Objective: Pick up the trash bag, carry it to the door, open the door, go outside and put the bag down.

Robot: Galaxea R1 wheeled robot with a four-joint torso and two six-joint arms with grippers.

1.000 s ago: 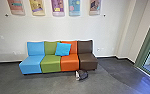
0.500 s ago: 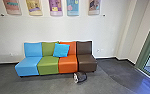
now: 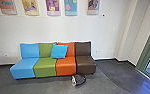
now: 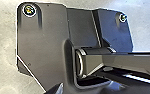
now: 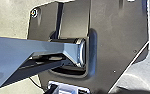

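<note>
From here the trash bag (image 3: pixel 80 79) is hard to make out, just a dark bundle on the grey floor (image 3: pixel 46 86), low and right of centre in the frame, near the orange seat (image 3: pixel 66 67) and the brown seat (image 3: pixel 85 65). Its folds and underside are lost to me. The pale end points to the left of the frame; the long axis seems to run crosswise, rising slightly rightward. The posters (image 3: pixel 53 7) are cut off up top, the green frame (image 3: pixel 148 48) at the right edge. I can't tell how wide the left gripper or right gripper stands, or whether either holds anything.
</note>
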